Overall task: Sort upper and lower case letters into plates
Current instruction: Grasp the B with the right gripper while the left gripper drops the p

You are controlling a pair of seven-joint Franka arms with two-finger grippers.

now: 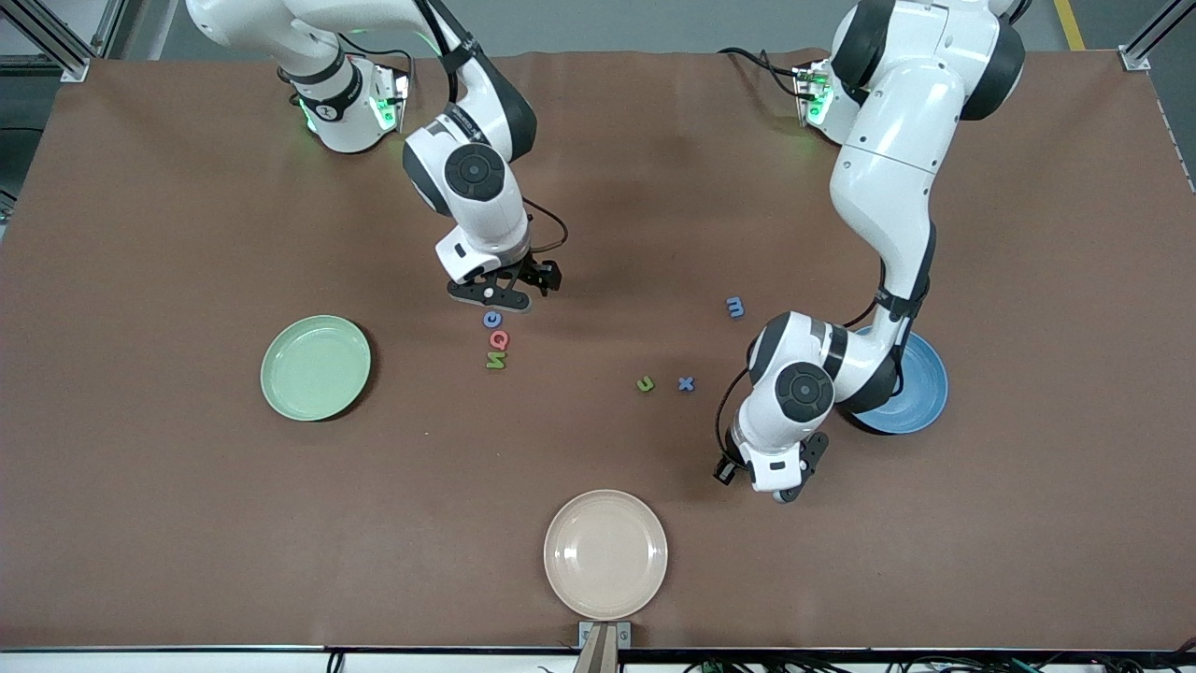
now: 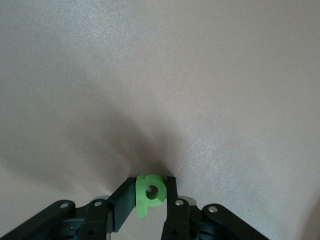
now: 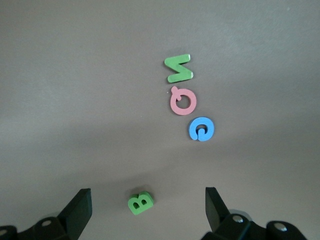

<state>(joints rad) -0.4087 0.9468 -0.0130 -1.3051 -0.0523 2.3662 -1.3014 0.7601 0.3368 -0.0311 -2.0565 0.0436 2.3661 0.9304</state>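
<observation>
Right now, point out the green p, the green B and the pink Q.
green p [image 2: 149, 194]: left wrist view, on its bowl, between the left tool's fingers.
green B [image 3: 140, 202]: right wrist view, on its face.
pink Q [image 3: 183, 101]: right wrist view, on its ring.

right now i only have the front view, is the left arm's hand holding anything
observer: yes, the left gripper, over the table beside the blue plate, has its fingers shut on a green p
operator: ok and where's the b, can't find it
observer: the green B lies flat on the table under the right gripper, which hides it from you
operator: gripped yet
observer: no, the right fingers are wide open, one on each side of the B, and neither touches it
</observation>
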